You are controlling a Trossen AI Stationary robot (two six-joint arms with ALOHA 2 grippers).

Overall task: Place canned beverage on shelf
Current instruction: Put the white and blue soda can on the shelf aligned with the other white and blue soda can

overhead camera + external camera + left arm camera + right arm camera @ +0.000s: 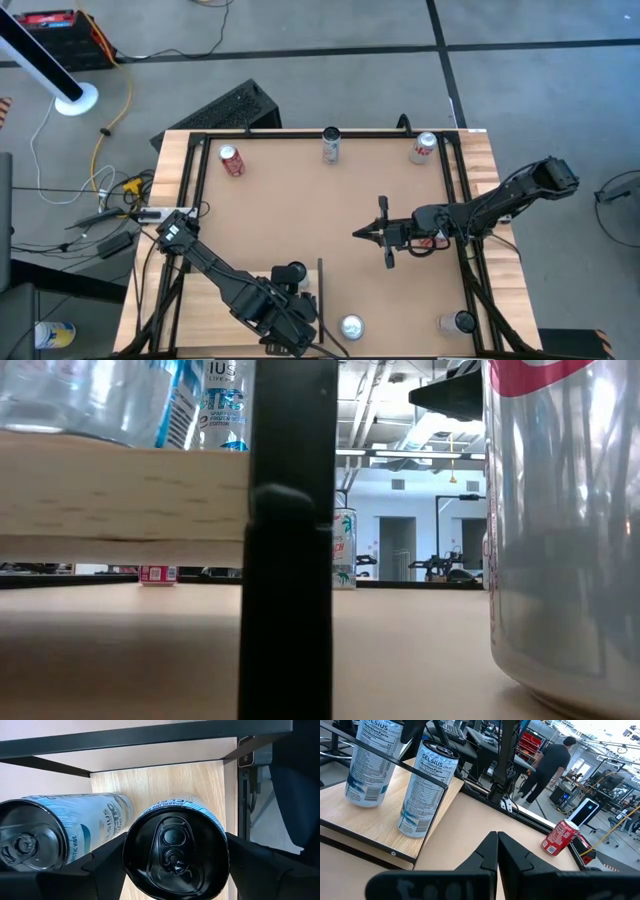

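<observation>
L gripper (175,865): fingers (102,862) grasping the white-and-blue Celsius can (176,851), upright on the pale light-wood shelf (165,782). A 2nd matching can (60,832) stands just beside; thin black rail (140,735) beyond. R gripper (497,851) clenched, empty, over open worktop (470,832); red soda can (560,837) near worktop's edge.

The big silver can (565,530) in the low view is cut off at the top and right edges. A thick black post (290,540) hides part of the tabletop (120,650) behind it.
</observation>
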